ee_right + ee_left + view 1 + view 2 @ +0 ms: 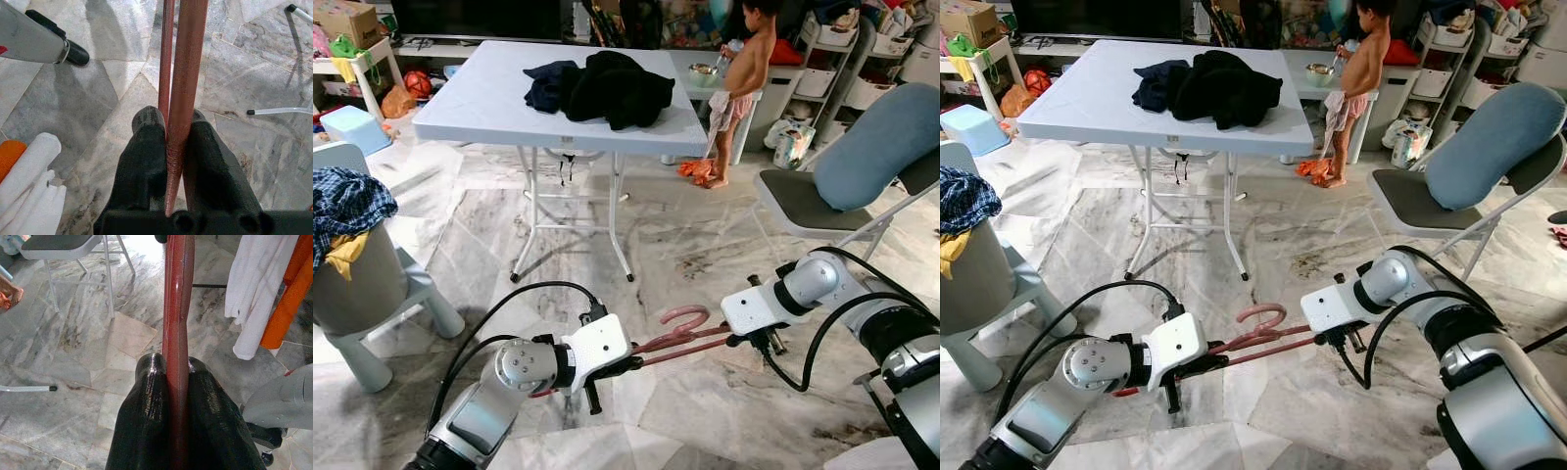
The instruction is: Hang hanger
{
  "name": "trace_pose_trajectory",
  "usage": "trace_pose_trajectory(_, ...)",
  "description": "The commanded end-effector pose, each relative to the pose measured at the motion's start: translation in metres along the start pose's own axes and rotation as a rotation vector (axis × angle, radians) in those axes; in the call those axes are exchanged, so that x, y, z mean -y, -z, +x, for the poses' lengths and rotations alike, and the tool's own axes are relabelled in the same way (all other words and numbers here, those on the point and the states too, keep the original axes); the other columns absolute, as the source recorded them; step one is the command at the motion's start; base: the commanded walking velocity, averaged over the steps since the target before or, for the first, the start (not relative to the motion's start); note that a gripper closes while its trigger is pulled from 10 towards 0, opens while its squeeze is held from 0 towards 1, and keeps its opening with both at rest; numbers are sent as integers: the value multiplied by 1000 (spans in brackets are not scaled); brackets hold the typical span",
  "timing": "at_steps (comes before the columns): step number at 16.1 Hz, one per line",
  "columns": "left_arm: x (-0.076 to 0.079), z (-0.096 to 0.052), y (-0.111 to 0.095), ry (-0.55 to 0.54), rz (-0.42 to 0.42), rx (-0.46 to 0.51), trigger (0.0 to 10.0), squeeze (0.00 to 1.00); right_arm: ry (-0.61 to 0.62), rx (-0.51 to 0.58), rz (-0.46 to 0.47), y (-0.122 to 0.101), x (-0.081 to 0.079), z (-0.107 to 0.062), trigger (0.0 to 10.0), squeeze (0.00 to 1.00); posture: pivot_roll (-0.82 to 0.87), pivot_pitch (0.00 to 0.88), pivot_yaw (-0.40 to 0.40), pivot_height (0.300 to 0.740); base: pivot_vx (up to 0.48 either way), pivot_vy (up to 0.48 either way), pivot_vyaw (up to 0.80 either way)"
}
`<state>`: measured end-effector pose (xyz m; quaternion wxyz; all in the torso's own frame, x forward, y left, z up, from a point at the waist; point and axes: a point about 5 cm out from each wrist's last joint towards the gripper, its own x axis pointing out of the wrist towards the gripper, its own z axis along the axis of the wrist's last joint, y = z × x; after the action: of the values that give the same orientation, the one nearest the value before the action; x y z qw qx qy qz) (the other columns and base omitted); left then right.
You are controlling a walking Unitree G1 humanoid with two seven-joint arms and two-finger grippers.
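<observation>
A reddish-brown hanger (677, 336) hangs low over the marble floor between my two arms, its hook (685, 314) curling upward. My left gripper (628, 363) is shut on one end of it; in the left wrist view the hanger (178, 308) runs straight out from between the black fingers (146, 426). My right gripper (736, 339) is shut on the other end. In the right wrist view two bars of the hanger (188, 58) pass between that gripper's fingers (146, 156).
A white folding table (480, 103) with dark clothes (602, 86) stands ahead. A child (744, 83) stands behind it. A folding chair (803, 201) with a blue cushion is at the right. A grey laundry bin (357, 274) on a stool is at the left. White and orange garments (259, 298) hang close by.
</observation>
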<state>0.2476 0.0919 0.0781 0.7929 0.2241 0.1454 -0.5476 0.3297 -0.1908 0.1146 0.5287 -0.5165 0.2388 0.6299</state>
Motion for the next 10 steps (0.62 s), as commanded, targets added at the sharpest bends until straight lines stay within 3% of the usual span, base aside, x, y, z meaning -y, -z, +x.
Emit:
trace_pose_trajectory(1, -2, 2, -6, -10, 28, 16, 10000, 0, -14, 1, -1, 0, 2, -4, 0, 0, -106, 0, -99, 740, 0, 0, 0)
trace_pose_trajectory(3, -2, 3, -6, -13, 26, 19, 10000, 0, -8, 10, 9, -1, 3, -4, 0, 0, -104, 0, -103, 740, 0, 0, 0)
trace_pose_trajectory(4, -3, 3, -6, -24, 9, 23, 10000, 63, -5, 8, 11, 0, 3, -3, 0, 0, -104, 0, -103, 740, 0, 0, 0)
trace_pose_trajectory(5, -6, 3, -6, -55, -37, 45, 10000, 1000, 12, -2, 12, 1, 4, -3, 0, 0, -103, 0, -103, 740, 0, 0, 0)
trace_pose_trajectory(8, -8, 2, -13, -77, -41, 85, 10000, 1000, 113, -52, 9, 4, 10, -2, 0, 0, -103, 0, -103, 740, 0, 0, 0)
trace_pose_trajectory(10, -14, -6, -25, -153, -8, 152, 10000, 1000, 194, -99, 67, 12, 12, -2, 0, 0, -93, 0, -105, 740, 0, 0, 0)
